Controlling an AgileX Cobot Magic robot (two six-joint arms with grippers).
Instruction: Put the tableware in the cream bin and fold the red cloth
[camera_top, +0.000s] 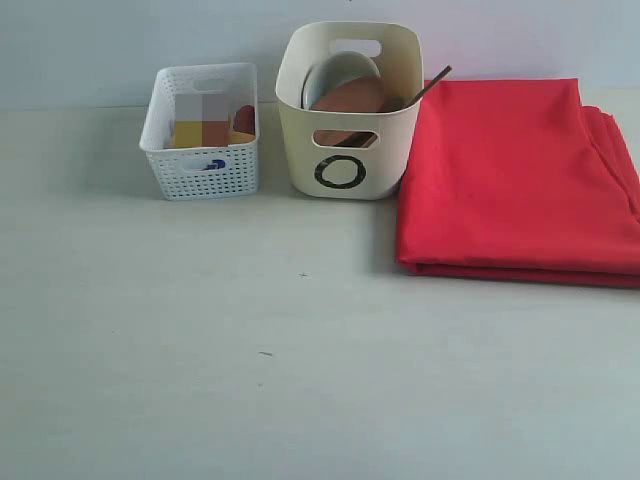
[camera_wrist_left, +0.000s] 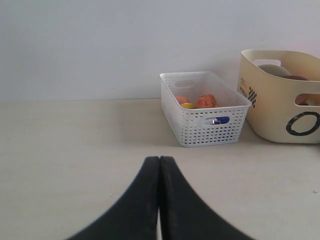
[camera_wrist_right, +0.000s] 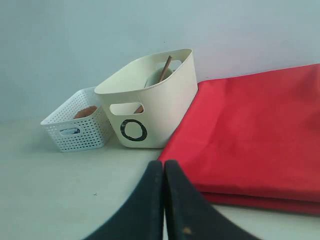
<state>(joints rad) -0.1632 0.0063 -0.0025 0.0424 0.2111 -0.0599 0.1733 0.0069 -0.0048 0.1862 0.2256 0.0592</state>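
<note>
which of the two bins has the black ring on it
The taller cream bin next to the red cloth; the smaller white basket has perforated walls, no ring.

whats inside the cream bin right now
In the cream bin: a pale bowl on edge at the back, a brown wooden plate leaning before it, and a dark slim handle poking over the rim. The walls hide the bottom, so anything lower cannot be seen.

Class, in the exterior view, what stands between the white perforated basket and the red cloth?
The cream bin stands between them; the exterior view shows this plainly.
</note>
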